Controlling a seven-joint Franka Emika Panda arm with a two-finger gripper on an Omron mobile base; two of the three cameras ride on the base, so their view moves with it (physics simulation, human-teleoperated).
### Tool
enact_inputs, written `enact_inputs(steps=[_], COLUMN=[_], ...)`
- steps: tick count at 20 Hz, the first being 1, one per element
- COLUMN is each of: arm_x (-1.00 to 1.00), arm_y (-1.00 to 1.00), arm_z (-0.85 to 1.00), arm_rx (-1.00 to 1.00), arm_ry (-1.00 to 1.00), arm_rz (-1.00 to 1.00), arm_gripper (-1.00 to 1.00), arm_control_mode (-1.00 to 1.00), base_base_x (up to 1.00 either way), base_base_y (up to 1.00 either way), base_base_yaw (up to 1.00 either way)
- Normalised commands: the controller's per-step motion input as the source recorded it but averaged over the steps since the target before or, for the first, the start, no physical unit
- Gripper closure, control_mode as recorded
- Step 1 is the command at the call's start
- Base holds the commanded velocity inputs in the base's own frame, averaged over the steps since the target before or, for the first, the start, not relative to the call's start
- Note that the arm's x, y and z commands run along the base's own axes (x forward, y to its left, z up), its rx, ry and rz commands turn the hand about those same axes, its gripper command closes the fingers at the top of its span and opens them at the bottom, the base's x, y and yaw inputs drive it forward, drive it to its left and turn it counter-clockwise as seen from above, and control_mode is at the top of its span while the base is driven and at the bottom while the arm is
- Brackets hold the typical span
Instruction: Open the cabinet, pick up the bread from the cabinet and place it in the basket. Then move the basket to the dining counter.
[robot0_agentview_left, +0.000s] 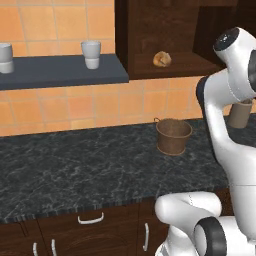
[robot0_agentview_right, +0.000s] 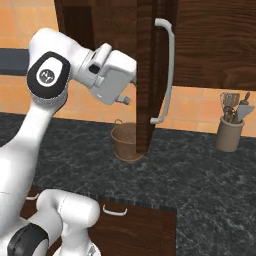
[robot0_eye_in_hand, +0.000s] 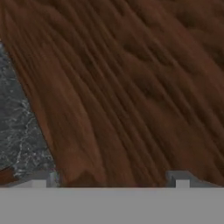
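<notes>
My gripper (robot0_eye_in_hand: 111, 177), fingers apart and holding nothing, faces the swung-out door (robot0_agentview_right: 145, 75) of the cabinet (robot0_agentview_left: 165, 35), so opening is done, while the bread (robot0_agentview_left: 162, 59) waits on its shelf and the basket (robot0_agentview_left: 173, 136) sits near the table's (robot0_agentview_left: 75, 170) back edge.

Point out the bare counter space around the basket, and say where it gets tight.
The black counter lies bare left of the basket, and between it and the utensil holder. It is tight where the open cabinet door hangs beside the basket.
</notes>
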Motion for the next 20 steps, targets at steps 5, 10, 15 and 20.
enact_inputs(steps=[5,10,15,20], arm_x=[0.00,0.31,0.87,1.00], arm_y=[0.08,1.00,0.74,0.40], arm_z=[-0.18,-0.23,-0.03,0.48], arm_rx=[0.34,0.14,0.22,0.30], arm_ry=[-0.15,-0.27,-0.34,-0.16], arm_rz=[0.04,0.35,0.41,0.28], arm_gripper=[-1.00,-1.00,-1.00,-1.00], arm_control_mode=[-1.00,-1.00,-1.00,-1.00], base_base_x=[0.00,0.00,0.00,0.00], base_base_y=[0.00,0.00,0.00,0.00], base_base_yaw=[0.00,0.00,0.00,0.00])
